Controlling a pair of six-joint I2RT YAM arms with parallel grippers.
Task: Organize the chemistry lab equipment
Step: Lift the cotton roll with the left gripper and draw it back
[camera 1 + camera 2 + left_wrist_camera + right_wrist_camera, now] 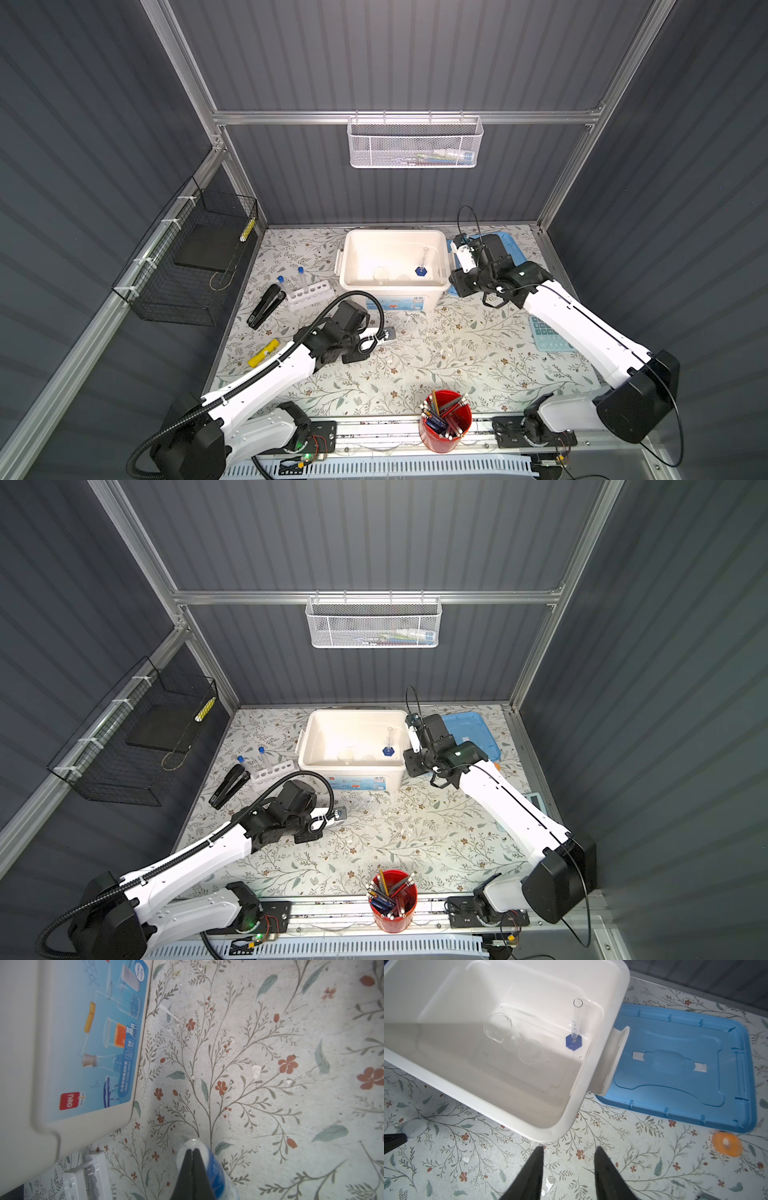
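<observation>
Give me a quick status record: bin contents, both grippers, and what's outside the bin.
bin: white bin, open; blue lid lying beside it
inside: measuring cylinder upright; clear beaker; second clear vessel
rack: two blue-capped tubes standing, left of the bin in both top views
left gripper: shut, at a clear blue-printed vessel; grip unclear
right gripper: open, empty, near the bin's right end

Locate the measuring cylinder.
In both top views the measuring cylinder stands upright inside the white bin, near its right wall, right of the clear glassware.
</observation>
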